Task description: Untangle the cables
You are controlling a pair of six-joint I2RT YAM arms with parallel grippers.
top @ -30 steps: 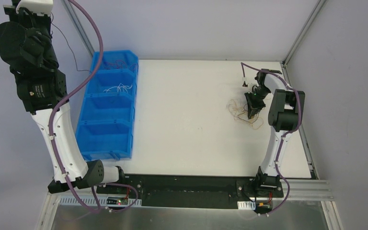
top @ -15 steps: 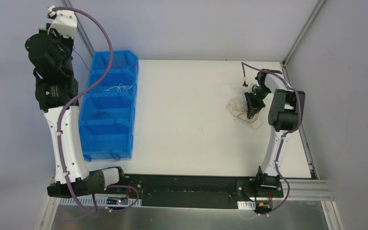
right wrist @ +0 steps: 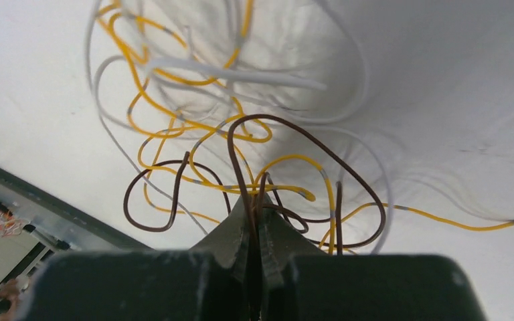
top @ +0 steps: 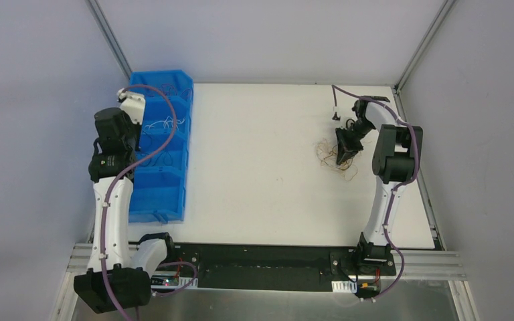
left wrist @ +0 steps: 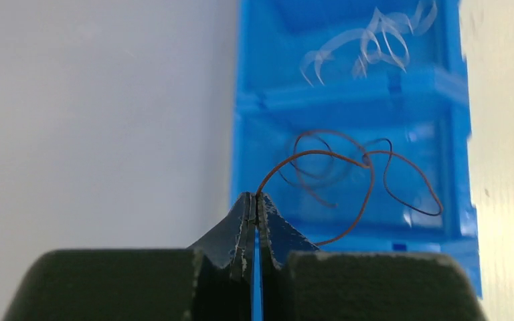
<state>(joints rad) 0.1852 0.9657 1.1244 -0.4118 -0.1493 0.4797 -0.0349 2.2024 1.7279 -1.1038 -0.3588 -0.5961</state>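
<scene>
Note that the left arm (top: 110, 194) has swung down from its raised position and now reaches over the blue bin (top: 174, 200); treat this as delivery of one separated wire. The right arm (top: 391, 150) has shifted only slightly and remains at the cables (top: 326, 152) on the far right of the counter (top: 261, 174). The top view cannot resolve either grip. In the left wrist view, the left end effector (left wrist: 255, 200) is clenched on a brown wire (left wrist: 311, 152) that loops over a compartment next to one holding white wires. In the right wrist view, the right end effector (right wrist: 258, 200) is clenched on a brown strand (right wrist: 288, 124) among yellow and white loops.
</scene>
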